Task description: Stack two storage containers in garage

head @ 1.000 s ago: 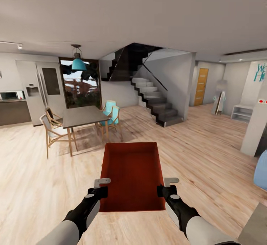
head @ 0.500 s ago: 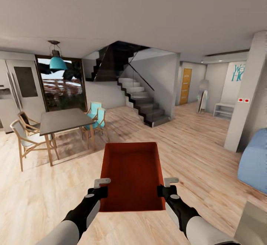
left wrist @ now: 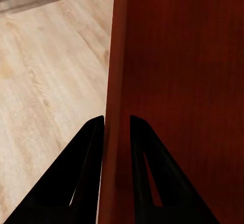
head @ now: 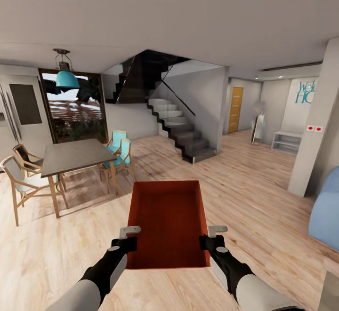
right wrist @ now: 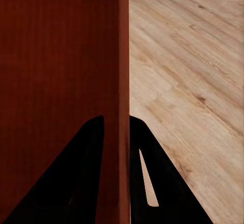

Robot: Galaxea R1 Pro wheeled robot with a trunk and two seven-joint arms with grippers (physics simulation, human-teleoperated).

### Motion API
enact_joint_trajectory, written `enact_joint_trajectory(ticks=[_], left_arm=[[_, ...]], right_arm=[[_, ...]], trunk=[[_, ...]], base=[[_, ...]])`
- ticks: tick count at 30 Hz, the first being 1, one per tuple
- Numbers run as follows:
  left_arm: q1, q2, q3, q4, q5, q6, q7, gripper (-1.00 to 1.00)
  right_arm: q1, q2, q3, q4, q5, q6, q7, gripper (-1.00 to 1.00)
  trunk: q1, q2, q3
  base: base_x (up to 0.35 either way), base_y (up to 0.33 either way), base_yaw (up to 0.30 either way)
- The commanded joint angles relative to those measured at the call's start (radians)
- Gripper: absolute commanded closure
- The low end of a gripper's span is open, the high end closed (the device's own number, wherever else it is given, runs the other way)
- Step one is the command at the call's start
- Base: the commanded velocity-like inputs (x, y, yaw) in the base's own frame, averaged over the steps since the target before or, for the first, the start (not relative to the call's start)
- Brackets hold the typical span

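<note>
The robot is in the carrying step: the left gripper and the right gripper each pinch a side wall of one storage container held above the wood floor, so next it must drive on toward the garage

Blue sofa and fridge cut by frame edges; wall lettering unreadable.

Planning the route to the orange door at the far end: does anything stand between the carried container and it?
Nothing visible does. Bare plank floor runs from the container to the orange door, passing between staircase and white pillar.
</note>
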State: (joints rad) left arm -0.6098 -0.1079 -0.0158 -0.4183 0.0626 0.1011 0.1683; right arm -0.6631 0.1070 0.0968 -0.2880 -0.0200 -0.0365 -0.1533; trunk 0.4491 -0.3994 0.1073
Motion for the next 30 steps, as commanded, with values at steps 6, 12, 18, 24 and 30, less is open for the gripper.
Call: enact_joint_trajectory(ticks=[6,12,18,24,30], left_arm=[[-0.001,-0.001,0.021,-0.005,0.029,-0.031,0.036,1.0],[-0.001,-0.001,0.021,-0.005,0.029,-0.031,0.036,1.0],[-0.001,-0.001,0.021,-0.005,0.029,-0.031,0.036,1.0],[-0.001,-0.001,0.021,-0.006,0.029,-0.032,0.036,1.0],[-0.001,-0.001,0.022,-0.007,0.029,-0.032,0.036,1.0]], right_arm=[[0.0,0.004,-0.002,-0.006,-0.014,-0.003,0.009,1.0],[0.0,0.004,-0.002,-0.006,-0.014,-0.003,0.009,1.0],[0.0,0.003,-0.002,-0.007,-0.014,-0.003,0.01,1.0],[0.0,0.005,-0.002,-0.007,-0.014,-0.002,0.004,1.0],[0.0,0.005,-0.002,-0.007,-0.014,-0.002,0.0,1.0]], trunk=[[0.001,-0.001,0.0],[0.001,-0.001,0.0],[0.001,-0.001,0.0],[0.001,-0.001,0.0],[0.001,-0.001,0.0]], base=[[0.323,0.0,0.0],[0.323,0.0,0.0],[0.323,0.0,0.0],[0.322,0.0,-0.125],[0.323,0.0,-0.233]])
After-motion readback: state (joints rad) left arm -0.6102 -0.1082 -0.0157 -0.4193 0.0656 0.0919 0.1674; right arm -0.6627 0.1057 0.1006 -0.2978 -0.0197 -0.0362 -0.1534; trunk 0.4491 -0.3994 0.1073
